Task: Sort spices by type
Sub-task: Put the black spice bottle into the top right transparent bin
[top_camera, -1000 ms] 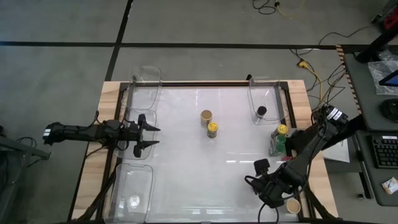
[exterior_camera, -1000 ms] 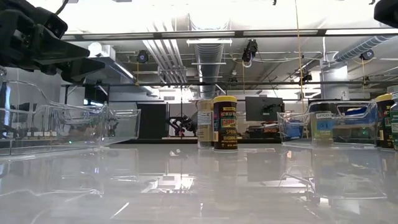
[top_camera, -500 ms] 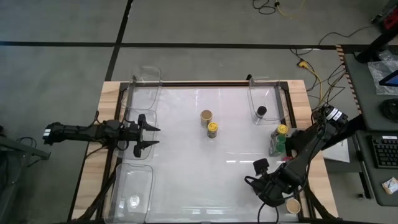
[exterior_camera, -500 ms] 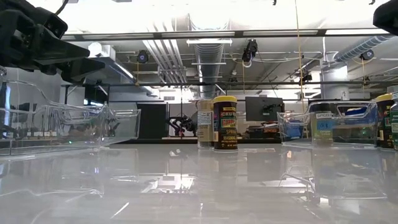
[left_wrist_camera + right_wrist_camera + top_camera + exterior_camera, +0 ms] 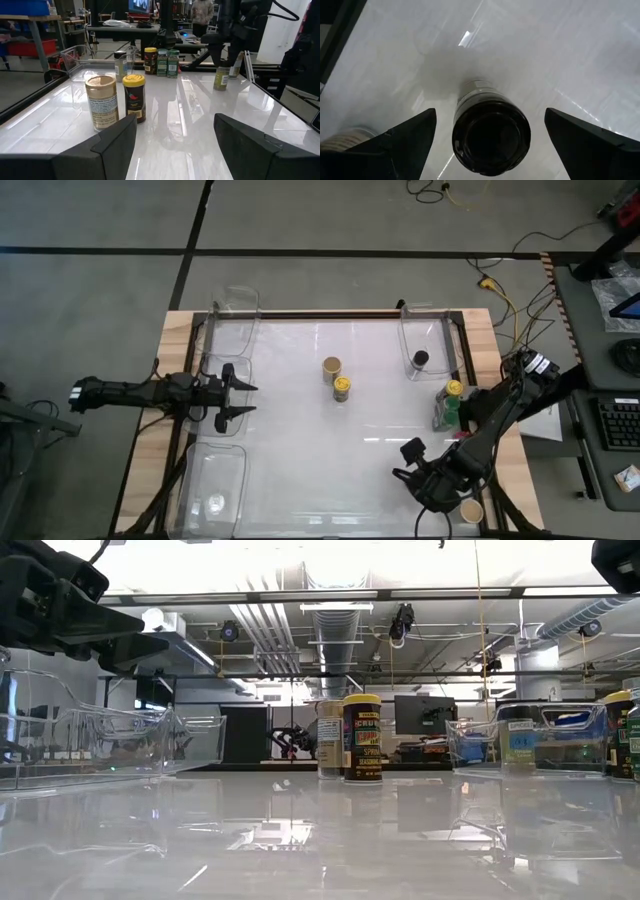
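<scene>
Our right gripper (image 5: 485, 145) has turned slightly in place near the table's front right corner, jaws wide around a black-lidded jar (image 5: 490, 134), not yet gripped; the left gripper (image 5: 236, 400) stays open, waiting at the left edge.

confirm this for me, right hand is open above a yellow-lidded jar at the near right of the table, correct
Not quite: the lid is black, not yellow. The right wrist view shows the open right hand above a black-lidded jar. The rest holds; the high view puts it at the near right of the table.

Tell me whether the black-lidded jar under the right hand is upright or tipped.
Upright: the black-lidded jar shows its round lid face-on between the open right hand fingers.
</scene>
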Controlling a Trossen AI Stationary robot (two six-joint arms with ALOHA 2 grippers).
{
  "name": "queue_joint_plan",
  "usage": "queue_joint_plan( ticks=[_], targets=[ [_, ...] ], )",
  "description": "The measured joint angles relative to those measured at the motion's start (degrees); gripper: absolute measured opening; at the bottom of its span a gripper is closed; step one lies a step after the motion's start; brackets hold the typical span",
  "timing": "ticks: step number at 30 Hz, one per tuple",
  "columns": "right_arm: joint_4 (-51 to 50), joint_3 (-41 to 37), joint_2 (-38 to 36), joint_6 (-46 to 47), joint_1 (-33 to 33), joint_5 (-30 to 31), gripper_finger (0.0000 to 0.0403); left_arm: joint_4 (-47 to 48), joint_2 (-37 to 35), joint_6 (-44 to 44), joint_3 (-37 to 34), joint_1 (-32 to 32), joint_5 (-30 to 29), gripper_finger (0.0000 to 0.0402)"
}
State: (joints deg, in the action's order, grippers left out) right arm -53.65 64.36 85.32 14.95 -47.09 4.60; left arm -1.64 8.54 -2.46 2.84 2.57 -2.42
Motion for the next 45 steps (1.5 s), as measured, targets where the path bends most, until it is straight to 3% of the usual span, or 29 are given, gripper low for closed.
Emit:
queue_joint_plan(
  ticks=[5,16,24,29,36,45],
  targets=[
    [0.0,0.0,0.0,0.0,0.0,-0.2,0.0342,0.0,0.0,0.0,0.0,0.0,0.0,0.0251],
    [0.0,0.0,-0.1,1.0,0.0,-0.5,0.0202,0.0,0.0,0.0,0.0,0.0,0.0,0.0251],
    [-4.9,1.0,-0.4,1.8,0.6,0.4,0.0198,0.0,0.0,0.0,0.0,0.0,0.0,0.0251],
    [-16.6,5.7,-2.2,4.4,1.7,7.4,0.0202,0.0,0.0,0.0,0.0,0.0,0.0,0.0251],
    [-31.7,8.0,-8.9,8.6,5.2,23.9,0.0198,0.0,0.0,0.0,0.0,0.0,0.0,0.0251],
    [-36.4,5.7,-19.8,10.3,18.8,35.3,0.0200,0.0,0.0,0.0,0.0,0.0,0.0,0.0251]
  ],
)
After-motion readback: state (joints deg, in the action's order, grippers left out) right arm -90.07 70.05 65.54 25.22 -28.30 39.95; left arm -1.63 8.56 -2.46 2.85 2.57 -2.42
